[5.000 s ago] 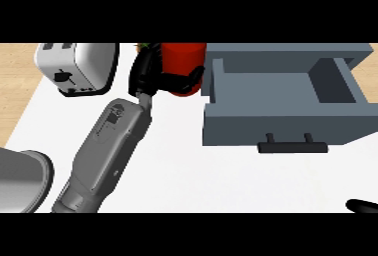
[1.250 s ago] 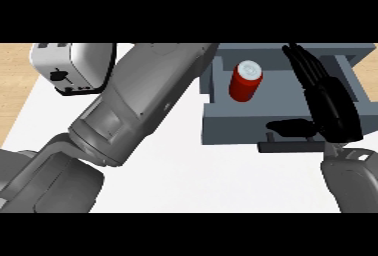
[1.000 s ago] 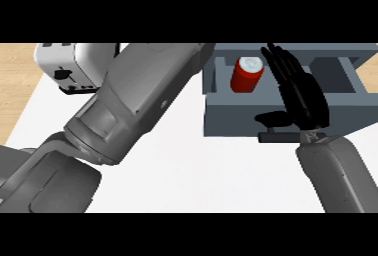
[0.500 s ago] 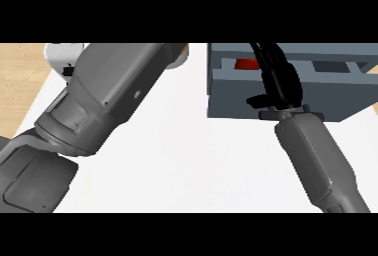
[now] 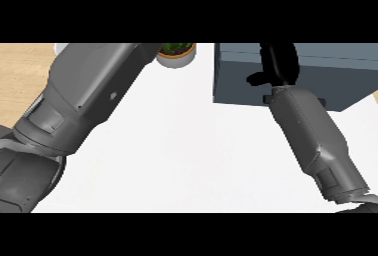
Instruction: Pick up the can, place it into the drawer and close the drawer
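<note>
One blue-grey drawer unit (image 5: 295, 80) on the white counter (image 5: 192, 150), one potted plant (image 5: 176, 53) in a white pot at the top edge, two grey forearms, one black hand (image 5: 276, 62) showing, over the drawer unit, no can visible

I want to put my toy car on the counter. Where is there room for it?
The widest bare patch is the white counter in the middle, between the left forearm and the right forearm, below the plant pot. It is crowded at the upper right, where the right hand rests against the closed grey drawer.
</note>
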Motion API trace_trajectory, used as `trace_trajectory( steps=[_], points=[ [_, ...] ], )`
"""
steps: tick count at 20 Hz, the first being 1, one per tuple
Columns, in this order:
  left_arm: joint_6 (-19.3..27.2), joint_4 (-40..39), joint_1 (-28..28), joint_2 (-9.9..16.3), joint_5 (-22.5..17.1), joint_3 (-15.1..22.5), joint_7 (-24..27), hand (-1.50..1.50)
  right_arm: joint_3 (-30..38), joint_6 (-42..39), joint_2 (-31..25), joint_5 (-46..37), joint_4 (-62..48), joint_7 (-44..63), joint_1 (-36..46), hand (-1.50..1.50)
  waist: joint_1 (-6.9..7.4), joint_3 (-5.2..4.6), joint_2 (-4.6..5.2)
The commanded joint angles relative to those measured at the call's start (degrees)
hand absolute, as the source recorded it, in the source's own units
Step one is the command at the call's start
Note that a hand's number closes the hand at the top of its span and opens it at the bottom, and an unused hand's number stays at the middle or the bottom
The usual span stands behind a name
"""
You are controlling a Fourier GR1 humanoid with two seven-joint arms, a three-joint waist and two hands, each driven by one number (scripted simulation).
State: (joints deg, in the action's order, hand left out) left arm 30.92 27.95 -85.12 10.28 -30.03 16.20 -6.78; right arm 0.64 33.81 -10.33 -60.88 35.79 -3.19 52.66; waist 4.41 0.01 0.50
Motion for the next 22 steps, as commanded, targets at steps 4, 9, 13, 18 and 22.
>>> trace_trajectory(
  steps=[4, 9, 13, 18, 22],
  points=[
    [0.31, 5.88, 5.35, 1.48, 0.98, 1.01, -1.51, -1.50, 2.38, 4.57, 0.20, -1.73, -10.64, 1.03, 10.07, -1.50, 1.46, 0.03, 0.54],
    [-0.03, 11.19, 7.00, 2.68, 1.54, 2.15, -4.03, -1.50, 4.09, 3.91, -2.00, -1.12, -14.34, -0.53, 13.82, -1.50, 2.32, 0.06, 0.45],
    [-2.89, 13.08, 10.15, 7.03, 1.80, 1.91, -3.83, -1.50, 6.00, 3.68, -1.61, 0.71, -15.37, -1.61, 16.23, -1.50, 2.22, 0.06, 0.76],
    [-2.88, 17.35, 13.17, 6.21, 1.02, 2.12, -4.82, -1.50, 10.38, 2.96, 0.23, 6.51, -13.29, -6.86, 17.87, -1.50, 2.72, 0.12, 0.65],
    [-2.49, 23.68, 17.27, 9.84, 1.33, 2.37, -7.17, -1.50, 11.59, 2.71, -0.02, 7.74, -14.83, -11.00, 16.44, -1.50, 2.26, 0.06, 0.04]
  ],
)
